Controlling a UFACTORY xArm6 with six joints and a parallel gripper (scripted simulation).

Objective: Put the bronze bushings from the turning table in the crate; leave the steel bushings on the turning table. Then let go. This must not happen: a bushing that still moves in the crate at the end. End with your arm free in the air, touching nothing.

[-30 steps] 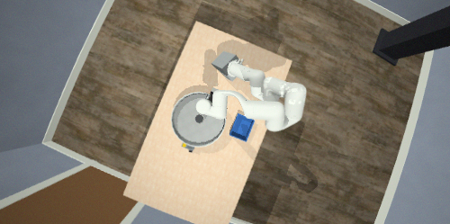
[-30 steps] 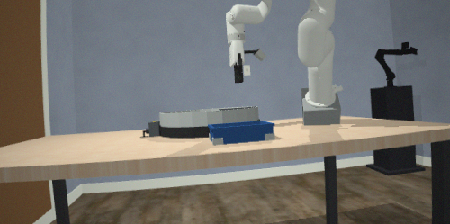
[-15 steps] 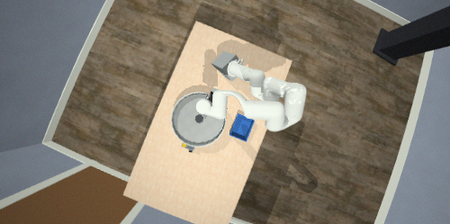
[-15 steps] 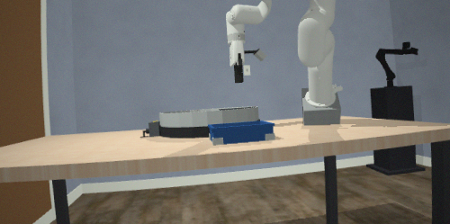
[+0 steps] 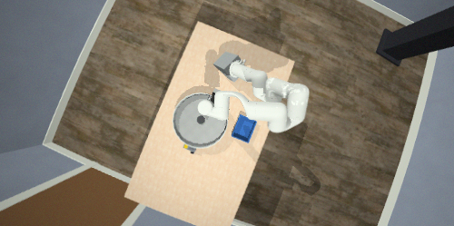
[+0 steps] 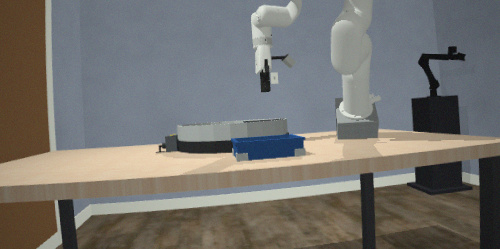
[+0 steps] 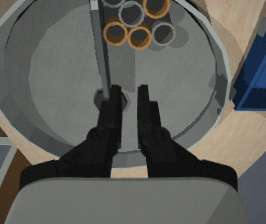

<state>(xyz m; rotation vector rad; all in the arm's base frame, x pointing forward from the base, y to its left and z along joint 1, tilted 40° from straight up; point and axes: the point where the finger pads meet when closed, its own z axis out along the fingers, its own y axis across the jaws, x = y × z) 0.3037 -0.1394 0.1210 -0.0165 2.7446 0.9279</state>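
Note:
The grey round turning table (image 7: 107, 63) lies under my gripper (image 7: 129, 98). At its far side, right of a thin dividing wall (image 7: 95, 30), lies a cluster of bushings. Three are bronze (image 7: 156, 4) (image 7: 116, 32) (image 7: 140, 36) and three are steel (image 7: 131, 12) (image 7: 162, 32). The gripper hangs high above the table, fingers nearly together with nothing between them. The blue crate (image 7: 260, 70) stands right of the turning table; it also shows in the side view (image 6: 267, 146) and from above (image 5: 244, 129).
The arm's grey base (image 6: 356, 127) stands on the wooden table behind the crate. A small yellow-marked unit (image 5: 186, 146) sticks out at the turning table's rim. A black stand with a camera arm (image 6: 435, 107) is off to the right.

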